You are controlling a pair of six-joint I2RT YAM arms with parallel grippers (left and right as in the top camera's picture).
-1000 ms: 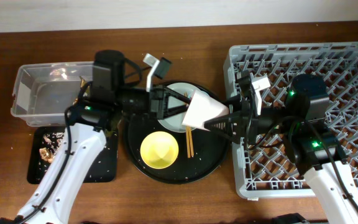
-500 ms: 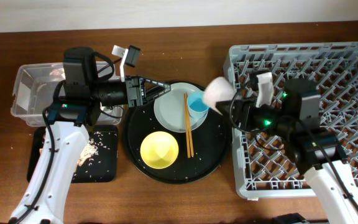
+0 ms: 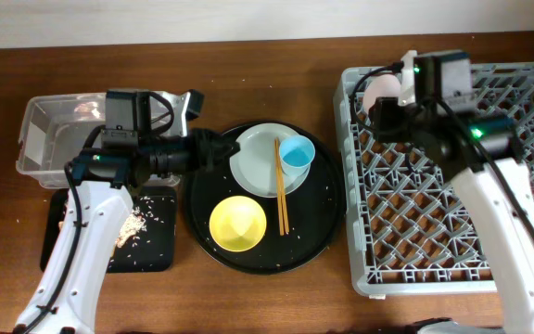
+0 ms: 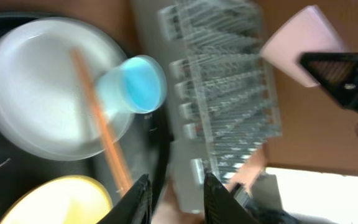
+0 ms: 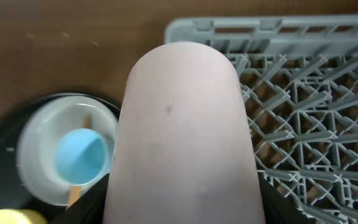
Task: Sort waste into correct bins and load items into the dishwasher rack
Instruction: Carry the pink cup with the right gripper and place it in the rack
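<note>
My right gripper (image 3: pixel 385 111) is shut on the pink cup (image 3: pixel 378 86), held above the far left corner of the grey dishwasher rack (image 3: pixel 452 232). The cup (image 5: pixel 185 130) fills the right wrist view, with the rack (image 5: pixel 309 93) behind it. My left gripper (image 3: pixel 222 148) is open and empty over the left rim of the round black tray (image 3: pixel 323 227). On that tray lie the pale plate (image 3: pixel 258 162), the upright light-blue cup (image 3: pixel 297 153), the chopsticks (image 3: pixel 281 186) and the yellow bowl (image 3: pixel 238 224). The left wrist view shows the blue cup (image 4: pixel 138 84) and the chopsticks (image 4: pixel 101 137).
At the far left stands a clear plastic box (image 3: pixel 54 139) with a small scrap in its far corner. In front of it a shallow black rectangular tray (image 3: pixel 151 250) holds brownish food scraps (image 3: pixel 130 227) and crumbs. Crumbs also dot the round tray.
My right gripper has carried the pink cup from over the plate, up and right to the rack's far left corner. My left gripper has drawn back left off the plate.
</note>
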